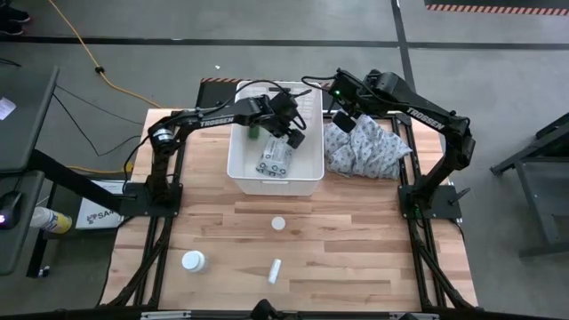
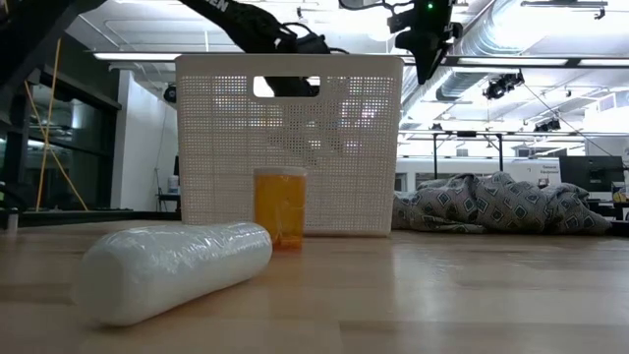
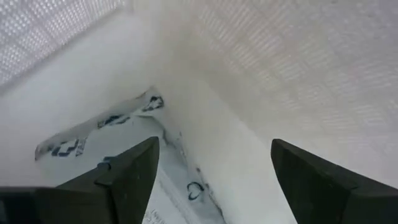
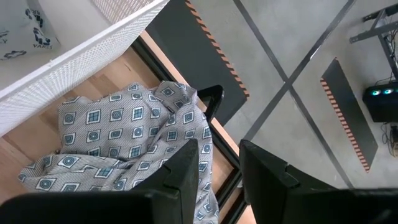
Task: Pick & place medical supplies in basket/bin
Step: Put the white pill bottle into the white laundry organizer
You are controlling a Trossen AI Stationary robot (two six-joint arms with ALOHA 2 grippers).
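White tube [image 2: 172,267] nearest; left gripper [image 1: 292,130] fingers apart over bin [image 1: 238,164].

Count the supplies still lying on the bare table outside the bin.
3: an amber bottle with a white cap mid-table, a white bottle near the front left, a white tube at the front centre. None seems hidden.

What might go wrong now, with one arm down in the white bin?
1. The left end effector sits open inside the bin, close to a wall; lifting out, it might catch the rim and shift the bin.
2. The tube, a white bottle and an amber bottle are loose on the table; the round tube may roll when nudged.
3. The right end effector hangs over the cloth, which could snag it.
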